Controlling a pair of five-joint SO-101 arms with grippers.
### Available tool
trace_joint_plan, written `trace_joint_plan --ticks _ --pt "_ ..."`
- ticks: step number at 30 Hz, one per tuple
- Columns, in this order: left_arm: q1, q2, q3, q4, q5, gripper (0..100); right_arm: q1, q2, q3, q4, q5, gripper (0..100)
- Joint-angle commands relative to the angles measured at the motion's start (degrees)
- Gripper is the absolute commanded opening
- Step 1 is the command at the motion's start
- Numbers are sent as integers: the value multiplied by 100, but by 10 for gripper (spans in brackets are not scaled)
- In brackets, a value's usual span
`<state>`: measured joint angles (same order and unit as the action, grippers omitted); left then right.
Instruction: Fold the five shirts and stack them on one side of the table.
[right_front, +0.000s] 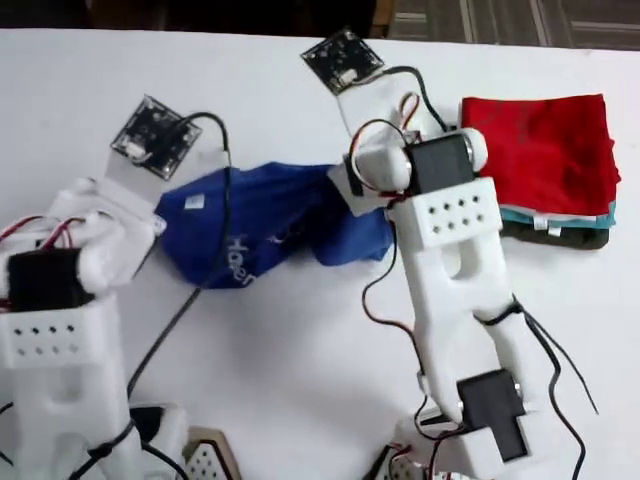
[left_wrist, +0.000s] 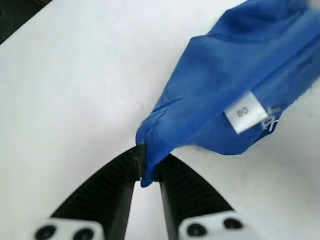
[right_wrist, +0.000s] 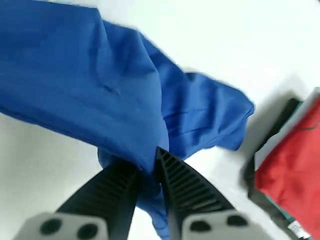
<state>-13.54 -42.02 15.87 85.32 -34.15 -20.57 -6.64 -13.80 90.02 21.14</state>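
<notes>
One blue shirt (right_front: 270, 225), one folded stack (right_front: 545, 160)

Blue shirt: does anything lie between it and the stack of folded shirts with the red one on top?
Nothing visible does. The right wrist view shows only white table between the blue shirt and the stack. The left pincer and the right pincer each grip the shirt.

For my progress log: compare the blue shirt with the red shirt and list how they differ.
The blue shirt is bunched and unfolded mid-table; the red shirt is folded flat. The left hand and right hand each pinch the blue shirt; nothing touches the red shirt. The red shirt tops a stack of folded shirts at the table's edge; the blue shirt lies apart from it. Both are shirts on the white table.
</notes>
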Motion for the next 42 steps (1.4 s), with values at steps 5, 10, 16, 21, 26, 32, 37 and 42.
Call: trace_joint_plan --ticks 5,10,16,21,26,32,37,42 --pt "-624 -9 180 -79 -527 26 -22 453 1284 -637 -18 22" --pt "-1073 -35 1385 -923 -738 26 -22 699 1881 -1033 -9 26" --pt "-1433 -18 2202 -1618 -949 26 -22 655 1925 -321 -9 146" --pt "-1451 -9 2352 -1723 -1002 26 -13 268 2716 -426 123 113" --pt "-1451 -9 2316 -1758 -1002 26 -127 145 3842 -1490 281 112" --pt "-1451 -18 2299 -1758 -1011 26 -101 136 4659 -2431 281 108" --pt "-1459 -44 2290 -1758 -1011 26 110 -171 4448 -2413 281 28" --pt "-1547 -44 1974 -1714 -967 26 338 -1341 3481 -1938 281 19"
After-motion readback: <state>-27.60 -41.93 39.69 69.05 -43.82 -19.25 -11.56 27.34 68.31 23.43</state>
